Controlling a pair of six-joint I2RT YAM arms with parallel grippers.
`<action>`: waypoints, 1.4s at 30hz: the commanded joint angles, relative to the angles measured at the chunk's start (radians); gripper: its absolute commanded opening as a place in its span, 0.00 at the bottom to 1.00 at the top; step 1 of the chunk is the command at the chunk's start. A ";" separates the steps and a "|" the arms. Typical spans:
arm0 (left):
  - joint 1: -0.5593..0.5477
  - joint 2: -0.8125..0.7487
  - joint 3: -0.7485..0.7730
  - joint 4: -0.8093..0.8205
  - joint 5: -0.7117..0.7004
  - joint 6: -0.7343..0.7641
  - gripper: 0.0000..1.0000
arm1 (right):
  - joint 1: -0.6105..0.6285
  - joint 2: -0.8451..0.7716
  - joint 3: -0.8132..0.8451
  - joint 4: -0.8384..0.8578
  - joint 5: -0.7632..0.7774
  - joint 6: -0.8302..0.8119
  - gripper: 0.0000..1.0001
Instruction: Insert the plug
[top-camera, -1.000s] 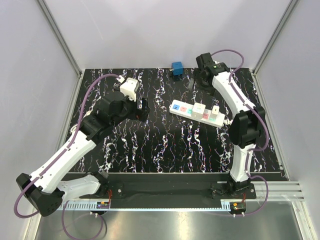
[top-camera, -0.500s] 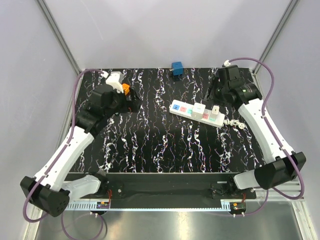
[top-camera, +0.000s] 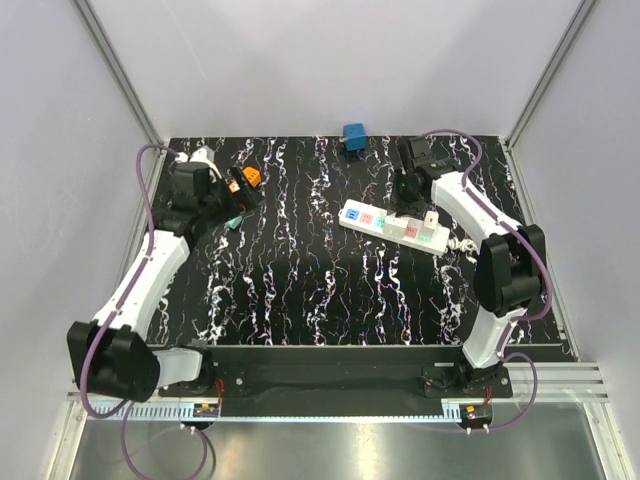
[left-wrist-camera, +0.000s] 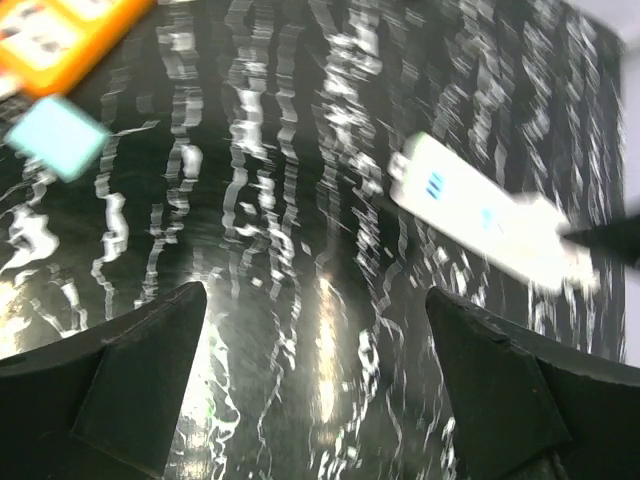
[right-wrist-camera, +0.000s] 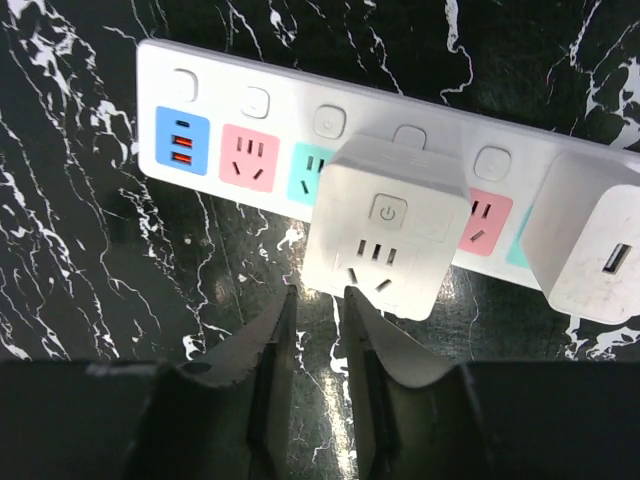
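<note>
The black marbled table (top-camera: 320, 290) carries the white power strip (right-wrist-camera: 215, 100) on its right half. My left claw (left-wrist-camera: 315, 300) hangs spread wide over bare table on the left, touching nothing, with an orange piece (left-wrist-camera: 60, 35) and a teal square (left-wrist-camera: 65, 137) just beyond it. My right claw (right-wrist-camera: 316, 320) is narrowed to a slit, pinching nothing, just beside the white plug (right-wrist-camera: 390, 225), which sits in the strip's middle socket. A small blue block (top-camera: 354, 136) lies at the far edge.
</note>
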 joint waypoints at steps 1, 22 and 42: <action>0.051 0.055 0.005 -0.014 -0.104 -0.136 0.97 | -0.007 0.002 -0.025 0.049 0.003 0.023 0.31; 0.126 0.309 0.140 0.007 -0.238 0.099 0.94 | -0.005 -0.324 -0.180 0.122 -0.148 -0.003 0.40; 0.165 0.656 0.226 0.024 -0.264 -0.020 0.82 | -0.005 -0.602 -0.329 0.171 -0.252 0.028 0.64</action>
